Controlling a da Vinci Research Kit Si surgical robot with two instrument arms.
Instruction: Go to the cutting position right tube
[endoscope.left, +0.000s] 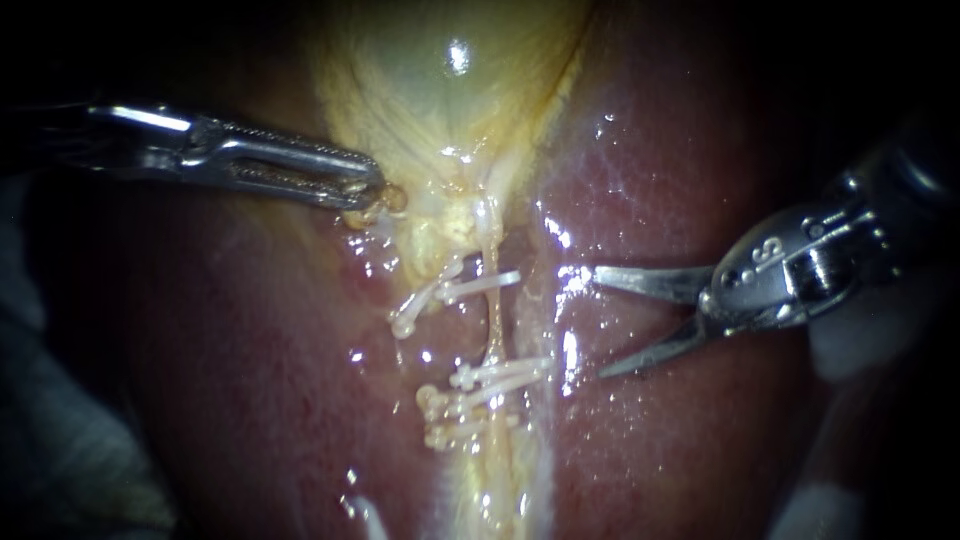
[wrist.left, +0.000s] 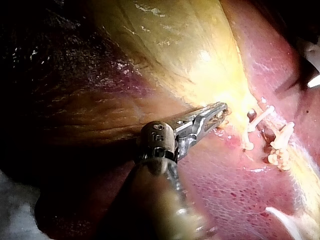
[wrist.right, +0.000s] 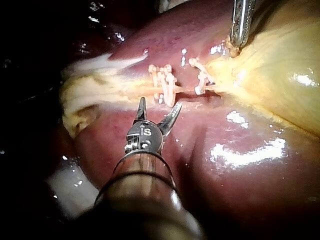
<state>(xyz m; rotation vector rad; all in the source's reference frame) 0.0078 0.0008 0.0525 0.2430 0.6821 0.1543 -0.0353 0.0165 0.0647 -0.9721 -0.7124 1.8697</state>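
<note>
White clips on tube | right instrument: pincer spread, beside clips, not touching, clearest in right wrist view | left instrument: pincer grasping gallbladder

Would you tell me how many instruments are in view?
2. The left instrument holds the gallbladder at its narrow end; the right instrument sits beside the clipped tube, apart from it. None seems hidden.
</note>
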